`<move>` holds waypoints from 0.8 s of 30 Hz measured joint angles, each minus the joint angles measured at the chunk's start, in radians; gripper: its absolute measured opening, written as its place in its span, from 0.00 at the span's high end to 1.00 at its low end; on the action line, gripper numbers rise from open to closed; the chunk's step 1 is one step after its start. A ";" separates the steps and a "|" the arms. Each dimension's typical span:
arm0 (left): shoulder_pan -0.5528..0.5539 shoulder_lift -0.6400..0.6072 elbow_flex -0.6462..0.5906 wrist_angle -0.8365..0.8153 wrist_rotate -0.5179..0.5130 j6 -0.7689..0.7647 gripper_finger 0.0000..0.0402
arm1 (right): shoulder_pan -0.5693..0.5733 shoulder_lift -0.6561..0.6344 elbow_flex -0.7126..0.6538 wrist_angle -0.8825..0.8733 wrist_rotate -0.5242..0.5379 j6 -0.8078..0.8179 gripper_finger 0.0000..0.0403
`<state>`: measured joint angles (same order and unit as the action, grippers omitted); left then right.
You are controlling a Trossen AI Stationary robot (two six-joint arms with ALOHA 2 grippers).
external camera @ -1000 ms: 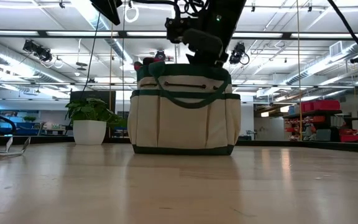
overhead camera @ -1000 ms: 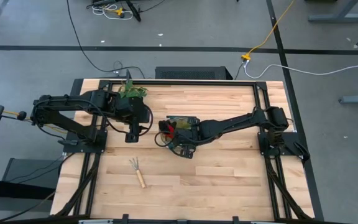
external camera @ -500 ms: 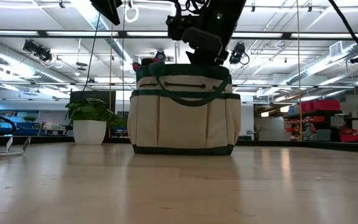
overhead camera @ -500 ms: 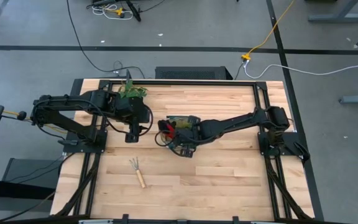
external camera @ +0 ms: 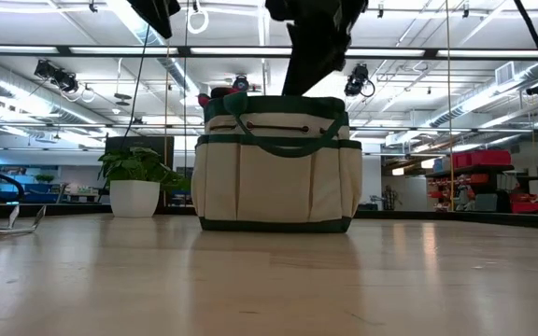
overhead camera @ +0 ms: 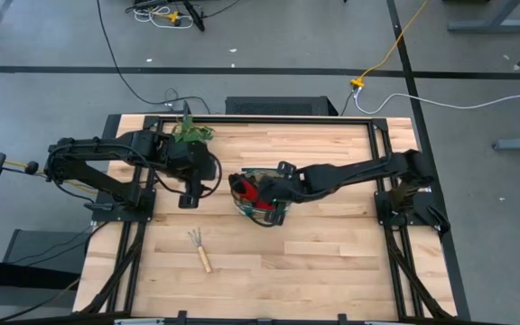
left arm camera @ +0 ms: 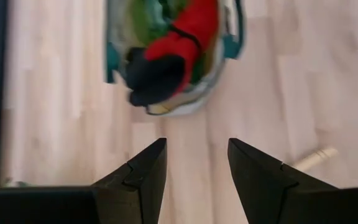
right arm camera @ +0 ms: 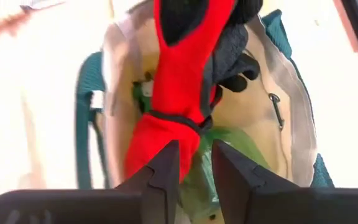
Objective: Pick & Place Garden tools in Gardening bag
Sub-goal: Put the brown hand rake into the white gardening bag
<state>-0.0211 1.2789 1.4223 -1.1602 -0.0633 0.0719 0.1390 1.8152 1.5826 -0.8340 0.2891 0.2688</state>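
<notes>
Gloves (right arm camera: pixel 178 93), red and black, lay inside the gardening bag (external camera: pixel 276 163); the right wrist view showed them beneath the right gripper (right arm camera: pixel 194 171), its fingers slightly apart, holding nothing. The left gripper (left arm camera: pixel 194 171) stood part open beside the bag.

High view: overhead, straight down on whole table (overhead camera: pixel 314 262) | Low view: tabletop height, level, facing gardening bag (external camera: pixel 276 163) side-on, room behind | Left wrist view: looks down from beside the bag | Right wrist view: close above bag mouth | Shared by all: gardening bag, black-and-red gloves (right arm camera: pixel 185 81)
</notes>
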 joint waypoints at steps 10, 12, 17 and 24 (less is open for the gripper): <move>-0.136 0.000 -0.062 -0.042 0.086 -0.056 0.56 | 0.001 -0.041 0.000 0.012 -0.109 0.038 0.76; -0.178 0.000 -0.100 -0.034 0.083 -0.065 0.56 | 0.003 -0.042 0.001 0.016 -0.121 0.041 0.76; -0.276 0.000 -0.221 0.007 0.035 -0.088 0.56 | 0.013 -0.042 0.000 0.021 -0.125 0.040 0.76; -0.350 0.002 -0.380 0.101 0.013 -0.136 0.56 | 0.013 -0.042 0.001 0.031 -0.124 0.037 0.76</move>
<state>-0.3715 1.2808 1.0423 -1.0596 -0.0504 -0.0641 0.1524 1.7733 1.5831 -0.8028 0.1650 0.3061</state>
